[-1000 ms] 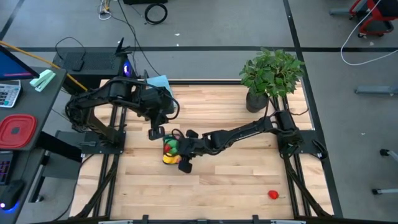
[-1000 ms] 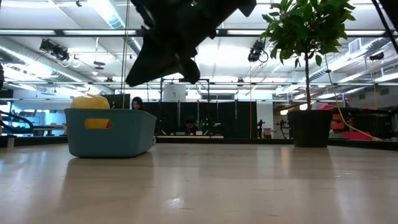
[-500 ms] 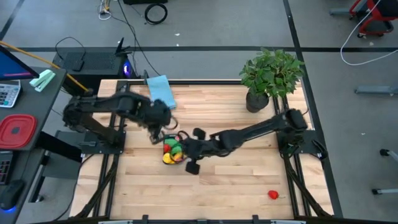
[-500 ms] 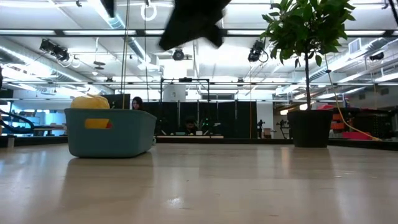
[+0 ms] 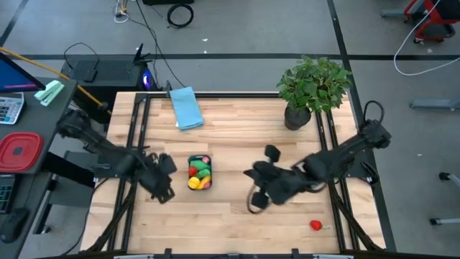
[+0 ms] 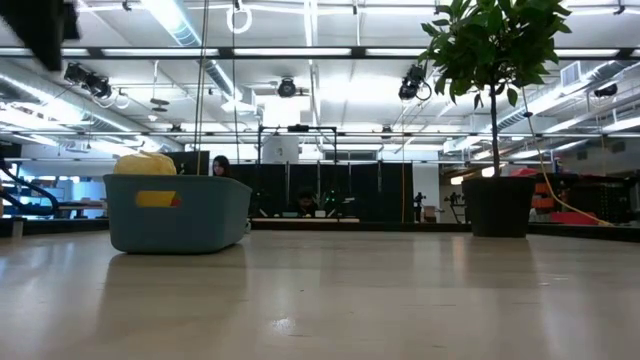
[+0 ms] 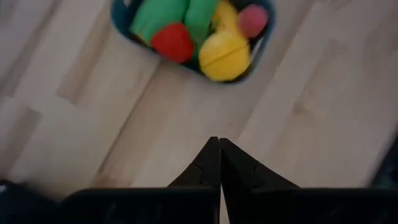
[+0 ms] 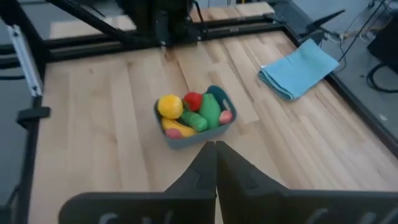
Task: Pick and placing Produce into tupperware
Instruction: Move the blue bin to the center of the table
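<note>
The teal-blue tupperware (image 5: 199,173) stands on the wooden table left of its middle, and shows as well in the low view (image 6: 180,213). Inside lie a round yellow piece (image 8: 170,106), green pieces (image 7: 168,14), a red piece (image 7: 172,42) and a pink one. A single small red piece (image 5: 315,225) lies on the table toward the near right corner. My left gripper (image 7: 218,140), shut and empty, hovers left of the tub (image 5: 165,181). My right gripper (image 8: 215,144), also shut and empty, is to the tub's right (image 5: 248,174).
A potted leafy plant (image 5: 313,88) stands at the far right of the table, its pot showing in the low view (image 6: 497,206). A folded light blue cloth (image 5: 186,108) lies at the far edge. A red container (image 5: 19,151) sits on the side desk off the table's left.
Both arms have drawn back from above the tub. The left gripper has swung toward the table's left and near edge. The right gripper has pulled away toward the right and risen. The tub and its contents have stayed in place.
</note>
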`<act>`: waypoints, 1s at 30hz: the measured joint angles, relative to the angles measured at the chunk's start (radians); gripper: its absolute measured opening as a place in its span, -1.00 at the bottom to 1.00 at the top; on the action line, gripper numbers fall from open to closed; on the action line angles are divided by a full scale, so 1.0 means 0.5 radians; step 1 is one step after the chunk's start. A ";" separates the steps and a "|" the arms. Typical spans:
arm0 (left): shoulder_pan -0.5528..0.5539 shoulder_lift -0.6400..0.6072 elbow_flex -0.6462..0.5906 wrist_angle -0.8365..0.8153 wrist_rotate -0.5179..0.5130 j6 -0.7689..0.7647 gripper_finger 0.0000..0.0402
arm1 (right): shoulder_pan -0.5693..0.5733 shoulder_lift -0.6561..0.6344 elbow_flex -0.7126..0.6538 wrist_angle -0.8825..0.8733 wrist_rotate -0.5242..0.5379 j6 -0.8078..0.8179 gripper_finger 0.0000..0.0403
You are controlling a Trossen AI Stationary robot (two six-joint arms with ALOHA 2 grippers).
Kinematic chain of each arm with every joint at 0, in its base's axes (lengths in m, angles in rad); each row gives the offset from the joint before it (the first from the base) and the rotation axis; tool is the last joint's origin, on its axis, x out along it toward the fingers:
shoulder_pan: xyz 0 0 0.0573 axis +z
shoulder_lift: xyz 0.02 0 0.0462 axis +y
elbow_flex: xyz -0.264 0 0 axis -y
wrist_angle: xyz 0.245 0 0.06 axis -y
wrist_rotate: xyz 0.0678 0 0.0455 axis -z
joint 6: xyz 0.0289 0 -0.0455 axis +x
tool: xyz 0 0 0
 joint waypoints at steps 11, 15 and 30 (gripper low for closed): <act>-0.007 0.025 -0.805 0.249 -0.317 -0.788 -0.97 | 0.269 -0.097 0.000 -0.022 0.263 0.177 -0.99; 0.048 0.030 -0.976 0.871 -0.436 -0.683 -0.98 | 0.281 -0.085 0.000 -0.023 0.284 0.180 -0.98; 0.323 0.031 -1.195 1.443 -0.511 -0.380 -0.99 | 0.277 -0.070 0.000 -0.016 0.286 0.181 -0.99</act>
